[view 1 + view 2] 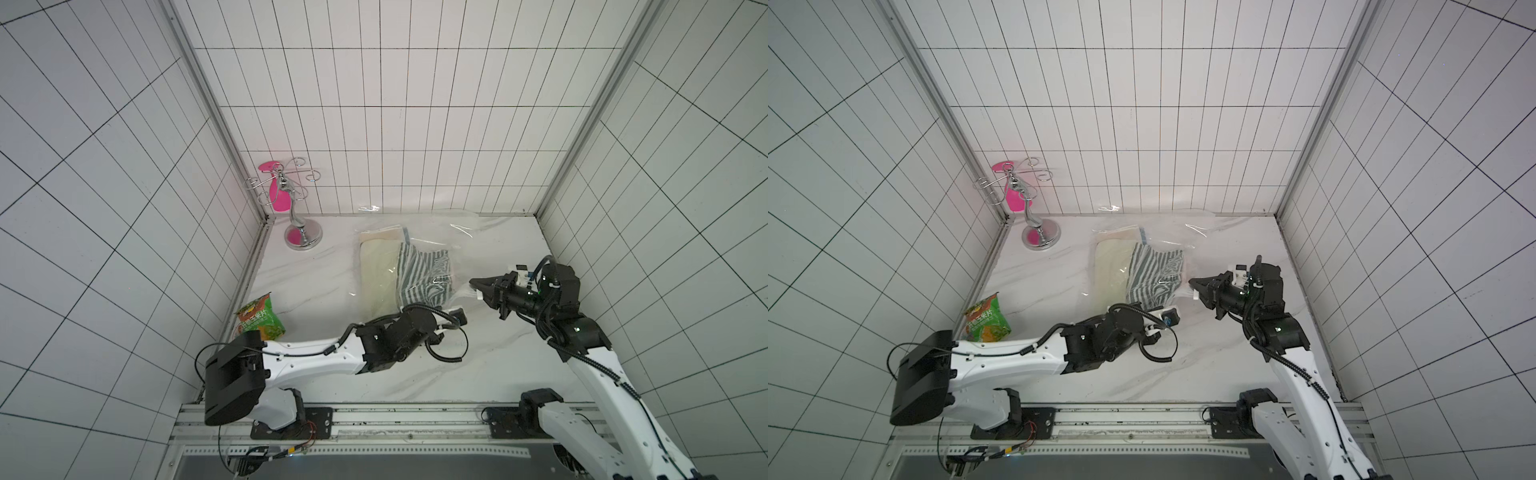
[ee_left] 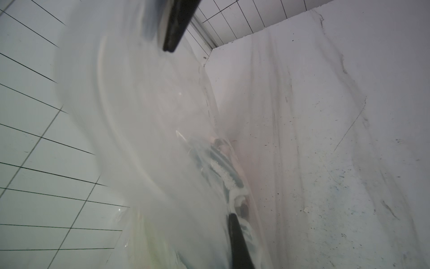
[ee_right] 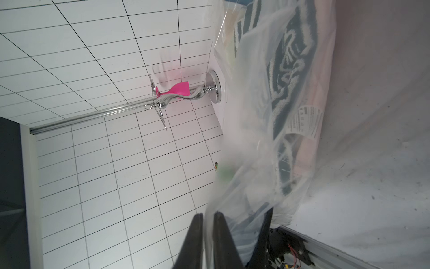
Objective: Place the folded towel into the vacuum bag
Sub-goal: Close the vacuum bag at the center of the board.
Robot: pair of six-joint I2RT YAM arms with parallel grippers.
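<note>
Towel [image 1: 424, 274]: inside the vacuum bag [image 1: 461, 232].
Left pincer [image 2: 210, 149]: at the bag's near edge, clamped tight.
Right pincer [image 3: 208, 235]: narrow gap, bag film between.

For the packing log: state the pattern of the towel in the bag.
Grey-green and white stripes on the towel, clearest in a top view.

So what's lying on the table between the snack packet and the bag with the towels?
Nothing: in both top views only bare white table separates the snack packet from the vacuum bag. The metal stand sits further back, outside that stretch.
</note>
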